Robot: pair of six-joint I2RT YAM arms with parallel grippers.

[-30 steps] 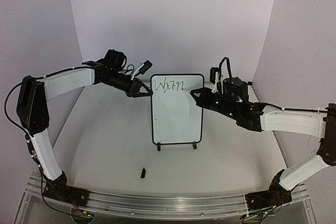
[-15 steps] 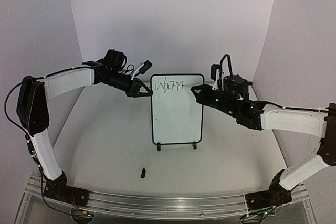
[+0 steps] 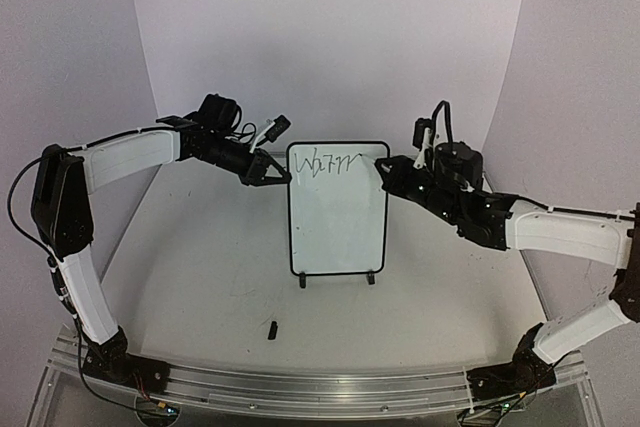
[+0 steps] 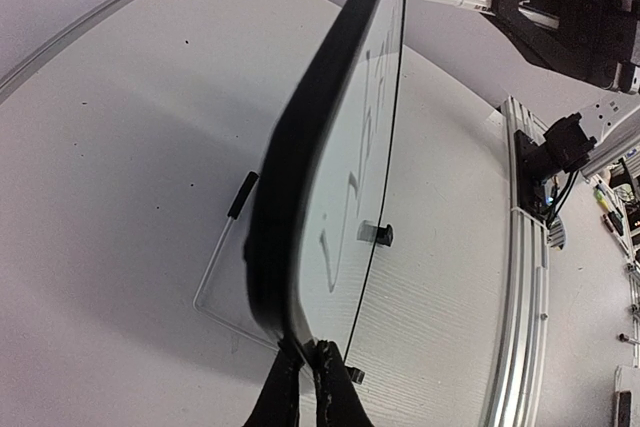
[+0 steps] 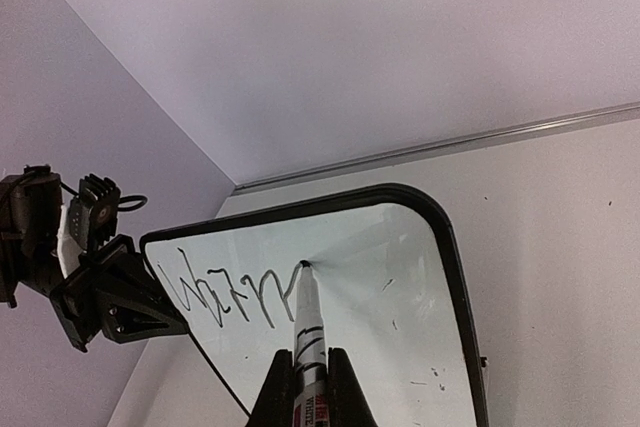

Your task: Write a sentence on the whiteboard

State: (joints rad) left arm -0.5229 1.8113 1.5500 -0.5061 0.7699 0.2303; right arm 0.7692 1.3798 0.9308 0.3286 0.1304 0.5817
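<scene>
- The right claw [image 3: 383, 169] has slid to the right along the top line, and the sentence [image 3: 328, 162] has gained strokes behind it.
- The surface [image 3: 200, 267] carries the whiteboard [image 3: 338, 222], upright on its feet at the middle, between the two claws.
- The left claw [image 3: 275, 175] is pinched tight on the board's upper left frame edge.
- The right claw clamps a marker [image 5: 305, 322], its tip touching the board where the lettering ends.
- A small black piece [image 3: 272, 328] lies nearer the front, well apart from the board.
</scene>
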